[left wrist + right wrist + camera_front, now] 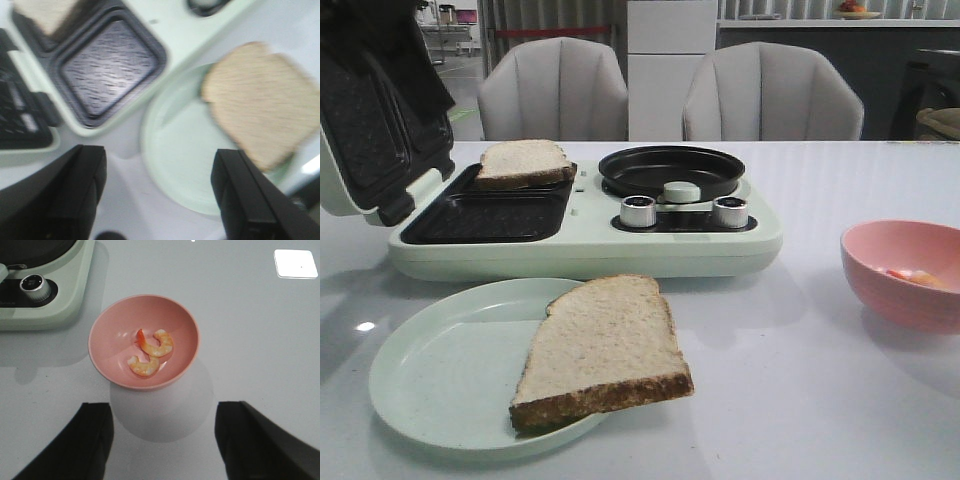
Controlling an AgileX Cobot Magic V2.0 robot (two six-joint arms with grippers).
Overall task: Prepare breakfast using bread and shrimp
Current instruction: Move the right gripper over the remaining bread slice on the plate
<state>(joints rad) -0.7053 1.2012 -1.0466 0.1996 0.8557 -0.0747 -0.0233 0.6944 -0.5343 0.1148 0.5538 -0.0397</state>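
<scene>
Front view first: a pale green breakfast maker (585, 245) sits across the white table (800, 380), its lid (365, 120) thrown back on the left, and one slice of bread (524, 163) lies on the far sandwich plate while the near sandwich plate (490, 217) beside it is bare. On the maker's right half there is a round black pan (671, 170) with two metal knobs (638, 211) in front of it. Nearer to me, a second slice of bread (603, 352) rests on a light green plate (440, 375), its crust edge hanging over the rim on the right. Off to the right stands a pink bowl (905, 272), and only the left arm shows in this view, at the top left. From the left wrist camera (rather blurred) the left gripper (159, 192) hangs above the table with its two dark fingers (75, 195) spread wide and nothing between them; the plate lies just ahead of the fingertips, its slice out beyond the one finger and the bare sandwich plate beyond the other. From the right wrist camera the right gripper (162, 440) is likewise parted and empty, its fingers (260, 445) well clear of everything, with the pink bowl straight ahead of the gap. In that bowl lie two pieces of shrimp (151, 352), curled and touching each other, orange-pink against the bowl's floor.
</scene>
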